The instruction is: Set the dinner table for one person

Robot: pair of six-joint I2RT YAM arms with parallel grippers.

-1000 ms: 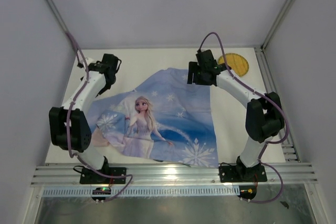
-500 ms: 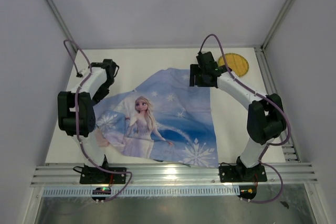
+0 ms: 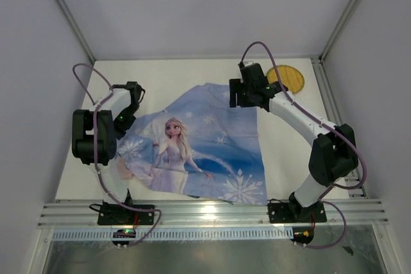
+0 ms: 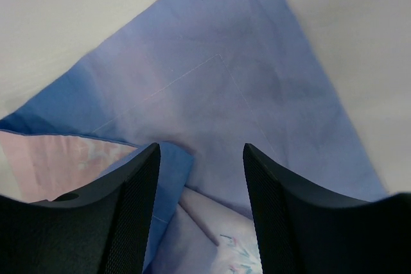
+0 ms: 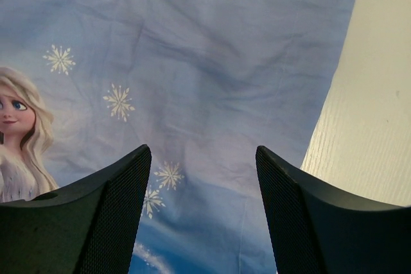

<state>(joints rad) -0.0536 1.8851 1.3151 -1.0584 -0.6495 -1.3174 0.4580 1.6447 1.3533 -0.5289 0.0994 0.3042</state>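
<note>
Hovering open and empty, the left gripper [image 4: 200,158] sits directly above the Elsa cloth's [image 4: 212,81] folded corner, the right gripper [image 5: 202,155] equally empty.

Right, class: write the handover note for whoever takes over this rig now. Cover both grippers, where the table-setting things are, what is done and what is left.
Left gripper: open, empty, over the folded-over left edge of the blue printed cloth.
Right gripper: open, empty, over the cloth's far right corner.
Things: the cloth lies on the dinner table, mostly spread, its left side folded and rumpled. A yellow round disc sits at the far right corner, off the cloth.
Done: cloth roughly laid out.
Left: probably flatten the left side, then bring the disc onto the cloth.
</note>
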